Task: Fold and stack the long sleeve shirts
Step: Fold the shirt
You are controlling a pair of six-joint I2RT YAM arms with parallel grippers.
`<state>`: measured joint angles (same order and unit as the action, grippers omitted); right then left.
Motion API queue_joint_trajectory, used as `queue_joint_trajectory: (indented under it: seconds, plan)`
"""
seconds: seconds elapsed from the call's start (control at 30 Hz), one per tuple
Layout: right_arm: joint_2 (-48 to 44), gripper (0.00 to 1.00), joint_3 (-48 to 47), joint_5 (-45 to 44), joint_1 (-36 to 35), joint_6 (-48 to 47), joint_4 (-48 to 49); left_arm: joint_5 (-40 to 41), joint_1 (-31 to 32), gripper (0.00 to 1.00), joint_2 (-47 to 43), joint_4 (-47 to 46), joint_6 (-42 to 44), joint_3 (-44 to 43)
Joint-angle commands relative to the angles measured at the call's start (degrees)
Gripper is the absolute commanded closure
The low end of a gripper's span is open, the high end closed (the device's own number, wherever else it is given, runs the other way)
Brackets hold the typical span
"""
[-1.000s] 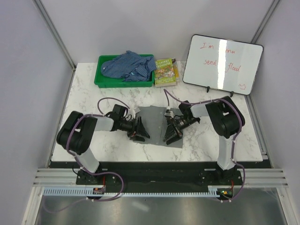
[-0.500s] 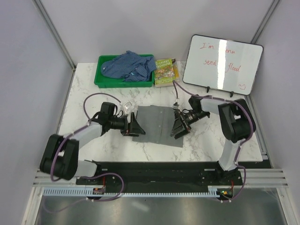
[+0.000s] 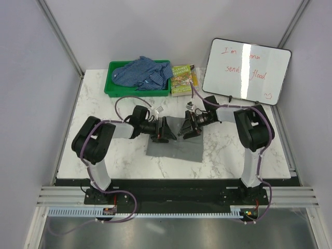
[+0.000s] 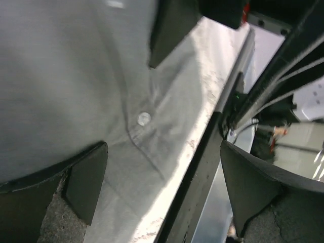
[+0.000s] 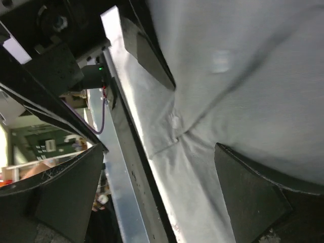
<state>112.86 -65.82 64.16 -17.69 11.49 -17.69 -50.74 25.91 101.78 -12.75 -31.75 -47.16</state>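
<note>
Left pincer (image 3: 165, 130) and right pincer (image 3: 184, 129) both gape wide over grey shirt (image 3: 174, 150) middle. Best: pinch both corners level, lift together, fold nearward without skewing.

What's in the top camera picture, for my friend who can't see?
The left gripper and right gripper nearly meet over a folded grey shirt on a marble table. Behind, a blue shirt fills a green bin beside a book.

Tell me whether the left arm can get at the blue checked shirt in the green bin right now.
Probably yes. The blue shirt lies uncovered in the green bin on that arm's side, bare table between. The left gripper hangs open over the grey shirt.
</note>
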Motion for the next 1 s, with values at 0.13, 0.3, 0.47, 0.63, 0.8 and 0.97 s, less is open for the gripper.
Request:
queue_joint_trajectory:
  seconds: [0.13, 0.3, 0.47, 0.63, 0.8, 0.97]
  plan:
    - [13.1, 0.02, -6.0, -6.7, 0.9, -14.3, -9.1, 6.1, -6.0, 0.03, 4.9, -3.4, -5.3, 8.1]
    - [13.0, 0.02, -12.8, -8.7, 1.0, -31.9, -30.9, 0.4, -6.1, 0.02, -8.7, 3.7, 0.3, 11.1]
    - [5.9, 0.02, -18.7, -1.8, 1.0, -34.1, -38.0, -0.4, -6.0, 0.02, -12.0, 5.4, 2.7, 2.4]
    - [6.1, 0.02, -21.9, -2.0, 1.0, -24.9, -29.2, 2.8, -5.6, 0.12, -1.7, 3.0, -0.2, -7.3]
    - [14.1, 0.02, -24.4, -6.1, 2.0, -20.9, -25.5, 7.0, -7.3, 0.16, 8.5, 0.5, -3.6, -12.4]
    - [21.5, 0.02, -28.8, -12.6, 4.9, -21.2, -25.5, 10.2, -11.2, 0.18, 12.7, 0.2, -6.0, -9.8]
